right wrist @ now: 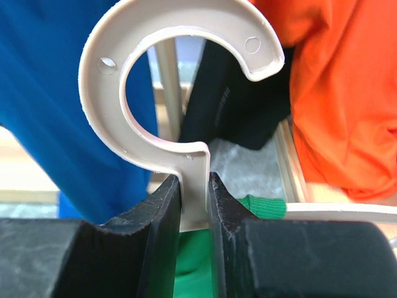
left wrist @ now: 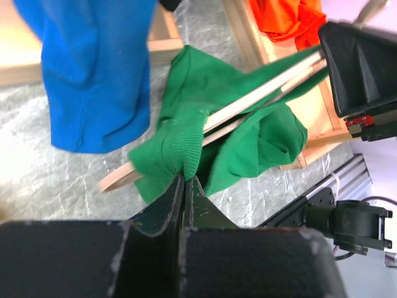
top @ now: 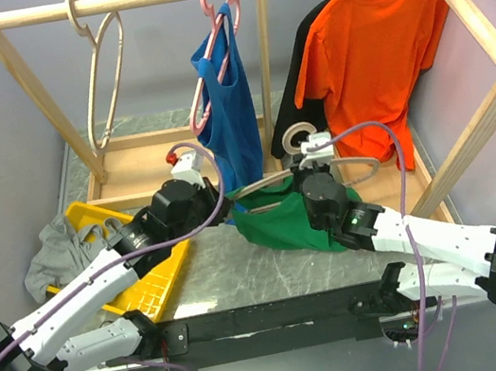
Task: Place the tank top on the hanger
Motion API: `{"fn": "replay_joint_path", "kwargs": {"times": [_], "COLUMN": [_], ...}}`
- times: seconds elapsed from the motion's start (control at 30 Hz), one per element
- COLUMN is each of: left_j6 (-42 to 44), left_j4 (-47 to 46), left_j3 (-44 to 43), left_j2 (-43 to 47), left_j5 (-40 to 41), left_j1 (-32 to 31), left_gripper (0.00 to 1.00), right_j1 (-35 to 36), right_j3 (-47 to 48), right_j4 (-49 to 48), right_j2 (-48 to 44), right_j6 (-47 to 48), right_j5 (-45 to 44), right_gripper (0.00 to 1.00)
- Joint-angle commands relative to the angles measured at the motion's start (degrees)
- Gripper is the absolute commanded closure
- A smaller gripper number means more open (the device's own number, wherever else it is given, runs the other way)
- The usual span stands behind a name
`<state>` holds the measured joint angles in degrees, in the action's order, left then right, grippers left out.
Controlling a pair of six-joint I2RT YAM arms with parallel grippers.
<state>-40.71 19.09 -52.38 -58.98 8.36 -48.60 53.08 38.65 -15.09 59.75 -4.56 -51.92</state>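
1 tank top [left wrist: 260, 149] — left gripper [left wrist: 185, 179] pinching it | 1 hanger [right wrist: 186, 18] — right gripper [right wrist: 195, 183] clamped on neck

Below its neck, the thin pale beige hanger [right wrist: 99, 93] shows on both sides of the right claw [right wrist: 195, 186]; the dark green cloth tank top [right wrist: 263, 205] shows plainly.

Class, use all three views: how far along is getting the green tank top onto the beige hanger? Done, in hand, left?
Done: the right gripper clamps the hanger by its neck, and one arm of it looks threaded through the tank top. In hand: the left gripper pinches a ribbed edge beside that arm. Left: the top is bunched, not seated on both shoulders.
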Motion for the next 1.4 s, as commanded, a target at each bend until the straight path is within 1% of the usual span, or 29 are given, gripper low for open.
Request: {"fn": "replay_joint_path", "kwargs": {"times": [0.0,0.13,0.3,0.43,0.47,0.53,0.6,0.63,0.67,0.73,0.77,0.8,0.83,0.87,0.93,0.97,1.03,1.07,1.13,1.17,1.23,1.27,1.3,1.33,1.37], "left_j6": [2.91,3.35,3.53,4.41,4.76,4.94,4.76,4.50,4.50,4.50,4.67,4.76,5.11,5.55,6.51,6.61,7.48,7.66,8.27,8.45,8.98,9.15,9.33,10.03,10.56], "left_j4": [2.35,3.32,2.53,2.53,2.36,0.17,-2.81,-3.62,-4.23,-5.90,-6.87,-7.92,-10.02,-11.00,-12.84,-14.07,-14.78,-15.31,-15.66,-15.66,-15.49,-15.23,-14.09,-13.47,-12.51], "left_j3": [-7.36,-12.91,-20.02,-25.83,-26.89,-29.18,-30.14,-30.58,-31.46,-32.08,-31.91,-31.47,-31.12,-30.25,-29.54,-28.92,-28.66,-28.31,-27.87,-27.43,-26.81,-26.37,-26.20,-25.93,-25.76], "left_j2": [-1.92,-2.89,-3.68,-5.79,-6.06,-6.06,-5.80,-5.62,-5.71,-5.27,-4.92,-4.39,-3.00,-2.29,-0.10,0.53,2.37,2.99,4.65,5.01,6.24,6.42,6.68,6.95,7.04], "left_j5": [1.57,4.03,5.44,4.74,4.39,2.73,1.66,0.18,-0.36,-1.06,-1.59,-1.85,-1.94,-2.47,-3.08,-3.52,-4.05,-4.23,-4.75,-5.19,-6.59,-7.04,-7.56,-7.83,-8.96], "left_j1": [-1.76,-2.99,-3.87,-3.96,-3.96,-4.05,-4.05,-4.05,-4.13,-4.14,-4.05,-4.05,-4.05,-4.13,-4.14,-4.05,-4.14,-4.14,-4.13,-4.05,-4.14,-4.14,-4.05,-4.13,-4.14], "left_gripper": [0.99,0.99,0.98,0.93,0.84,0.85,0.82,0.80,0.70,0.53,0.45,0.41,0.33,0.30,0.29,0.28,0.27,0.27,0.26,0.26,0.25,0.25,0.25,0.25,0.25], "right_j1": [2.02,2.55,3.52,4.49,4.49,5.01,5.80,6.42,6.60,6.86,6.86,6.86,6.86,7.04,7.04,7.12,7.21,7.21,7.21,7.21,7.13,7.21,7.21,7.21,7.21], "right_j3": [8.27,14.42,20.66,27.43,30.05,32.87,37.97,39.64,42.88,45.71,47.46,48.17,48.88,51.15,55.63,60.35,63.46,64.00,61.99,58.15,53.39,47.89,44.96,38.93,35.82], "right_j4": [-0.64,1.99,3.92,6.21,6.65,7.62,8.58,9.02,9.98,11.39,12.01,12.36,12.72,13.42,14.74,17.26,18.43,18.69,18.26,17.47,16.77,16.07,15.54,15.27,13.27], "right_j2": [1.69,3.53,3.62,3.54,3.10,2.83,3.27,3.45,3.97,4.67,5.37,5.73,6.08,7.13,8.89,10.46,11.44,11.45,10.40,8.74,6.71,4.52,3.20,0.40,-0.85], "right_j6": [2.27,3.94,7.19,9.56,9.57,10.27,11.75,12.03,12.29,12.20,12.12,11.42,11.41,11.76,13.51,14.13,15.54,15.72,14.84,14.23,11.60,10.46,8.18,6.94,5.71], "right_j5": [-4.24,-5.03,-3.19,-1.96,-0.13,2.17,2.79,3.05,3.49,5.42,5.60,6.65,7.35,7.88,9.12,9.38,9.56,9.56,10.08,10.09,10.35,11.31,11.84,12.45,14.02], "right_gripper": [1.00,1.00,1.00,1.00,1.00,1.00,1.00,1.00,1.00,1.00,1.00,1.00,1.00,1.00,1.00,1.00,1.00,1.00,1.00,1.00,1.00,1.00,1.00,1.00,1.00]}}
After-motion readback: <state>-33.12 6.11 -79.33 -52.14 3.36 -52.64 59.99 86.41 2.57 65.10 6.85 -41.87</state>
